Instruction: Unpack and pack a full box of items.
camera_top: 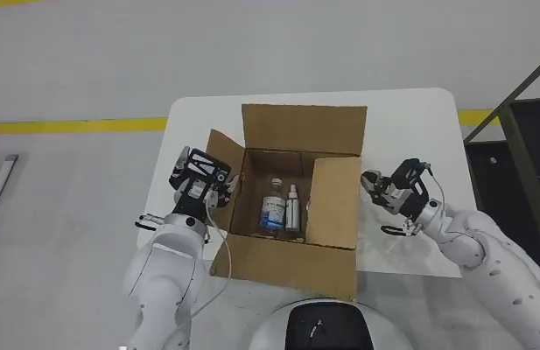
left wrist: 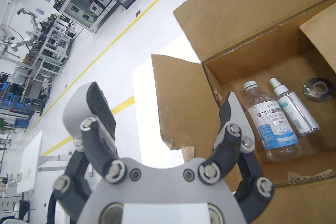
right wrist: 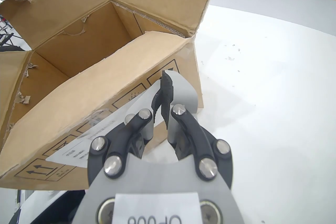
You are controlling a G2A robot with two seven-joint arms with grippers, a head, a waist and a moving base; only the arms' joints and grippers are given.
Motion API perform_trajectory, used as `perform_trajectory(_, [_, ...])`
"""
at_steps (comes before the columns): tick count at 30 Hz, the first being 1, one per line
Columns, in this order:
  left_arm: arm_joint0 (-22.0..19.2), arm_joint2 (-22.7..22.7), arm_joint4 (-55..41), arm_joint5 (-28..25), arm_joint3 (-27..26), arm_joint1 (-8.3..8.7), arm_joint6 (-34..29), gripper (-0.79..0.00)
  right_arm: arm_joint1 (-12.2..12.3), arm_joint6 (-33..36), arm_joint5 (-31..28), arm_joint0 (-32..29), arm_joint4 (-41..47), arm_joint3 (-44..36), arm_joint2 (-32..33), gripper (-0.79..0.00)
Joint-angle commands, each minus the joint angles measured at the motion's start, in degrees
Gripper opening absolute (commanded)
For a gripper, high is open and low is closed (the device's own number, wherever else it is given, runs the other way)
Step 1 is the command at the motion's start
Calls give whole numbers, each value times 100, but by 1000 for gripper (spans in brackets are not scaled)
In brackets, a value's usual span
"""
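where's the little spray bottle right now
In the top view the spray bottle lies on the floor of the open box, just beside the larger clear bottle, on that bottle's right-arm side.

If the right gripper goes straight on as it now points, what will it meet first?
Most likely the outer side of the cardboard box, just ahead of the shut right gripper; depth is unclear.

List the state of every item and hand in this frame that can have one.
box: open at the top, flaps unfolded.
large bottle: capped, lying flat on the box floor.
spray bottle: capped, lying flat beside the large bottle.
metal disc: lying on the box floor, apart from the bottles.
left hand: open, empty.
right hand: shut, empty, outside the box.
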Motion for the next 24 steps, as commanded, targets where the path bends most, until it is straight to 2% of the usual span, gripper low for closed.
perform_trajectory(1, [-8, 8, -54, 4, -88, 2, 2, 0, -29, 26, -37, 192, -59, 138, -110, -785])
perform_trajectory(7, [-156, 186, -250, -235, -363, 10, 34, 0, -118, -85, -22, 489, -82, 443, -358, -785])
perform_trajectory(12, [-311, 464, -721, -542, -409, 4, 133, 0, -118, -371, 84, 392, -191, 392, -254, -785])
perform_trajectory(16, [-430, 729, -1564, -610, -270, -28, 142, 0, -38, -630, 98, 23, -370, 100, 128, -785])
perform_trajectory(24, [-636, 1396, -3483, -239, 341, -126, -276, 0, 171, -864, 19, -1099, -591, -720, 1277, -785])
